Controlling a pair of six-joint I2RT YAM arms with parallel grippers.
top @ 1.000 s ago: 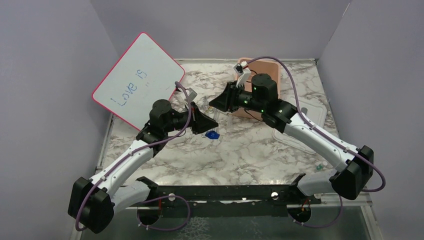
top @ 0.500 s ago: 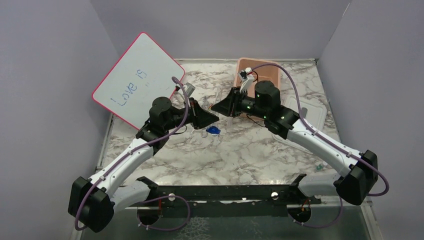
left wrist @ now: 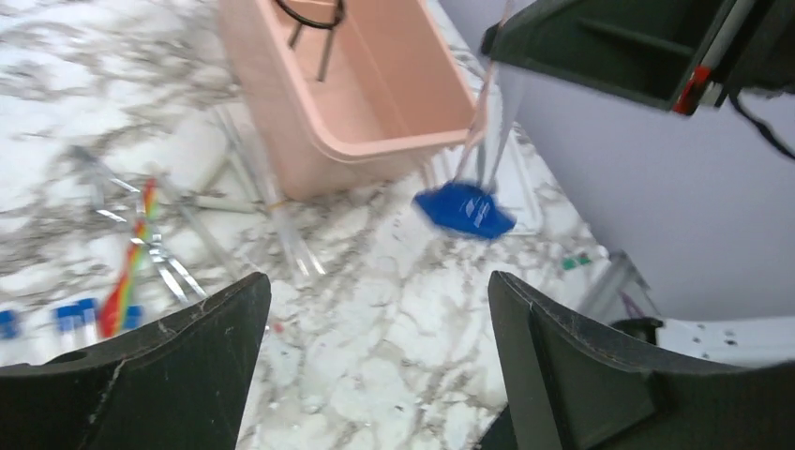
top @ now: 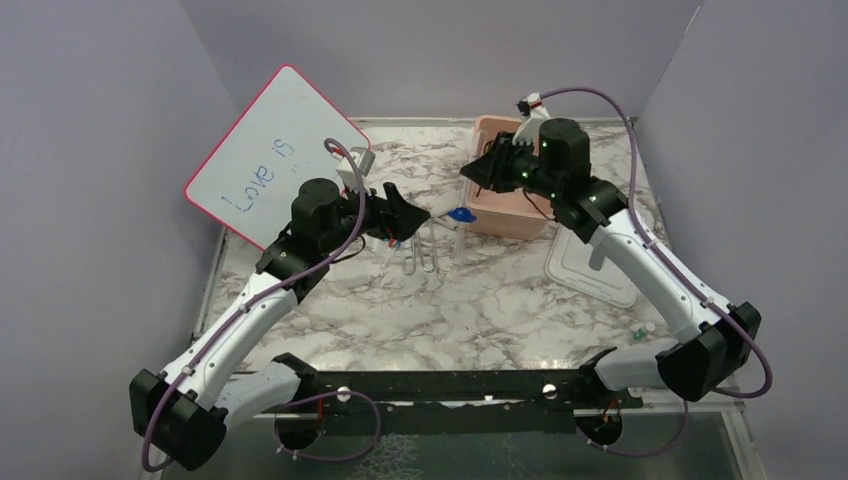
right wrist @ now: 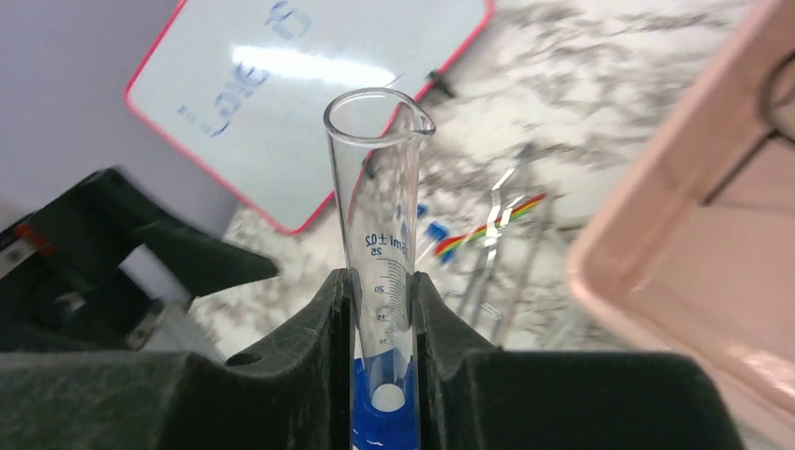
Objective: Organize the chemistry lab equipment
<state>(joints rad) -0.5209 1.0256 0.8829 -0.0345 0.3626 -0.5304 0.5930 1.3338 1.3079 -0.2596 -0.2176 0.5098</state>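
Observation:
My right gripper [right wrist: 384,291] is shut on a clear graduated cylinder [right wrist: 382,225], spout end up and blue base [left wrist: 466,208] hanging below. In the top view the right gripper [top: 480,174] holds it in the air at the near-left corner of the pink tub [top: 492,222]. My left gripper [top: 407,212] stands open and empty to the left, apart from the cylinder. Metal tongs [top: 424,252], a red-yellow rod [left wrist: 131,267], clear tubes [left wrist: 281,234] and blue-capped vials [left wrist: 73,315] lie on the marble between the arms. A black wire ring stand [left wrist: 311,13] sits inside the tub.
A pink-rimmed whiteboard [top: 272,160] leans at the back left, close behind the left arm. The tub's white lid [top: 598,264] lies flat on the table under the right arm. Purple walls close in the table on three sides.
The left gripper opened, let go of the cylinder and drew back left. The right gripper carried the cylinder up and to the right, to the pink tub's corner.

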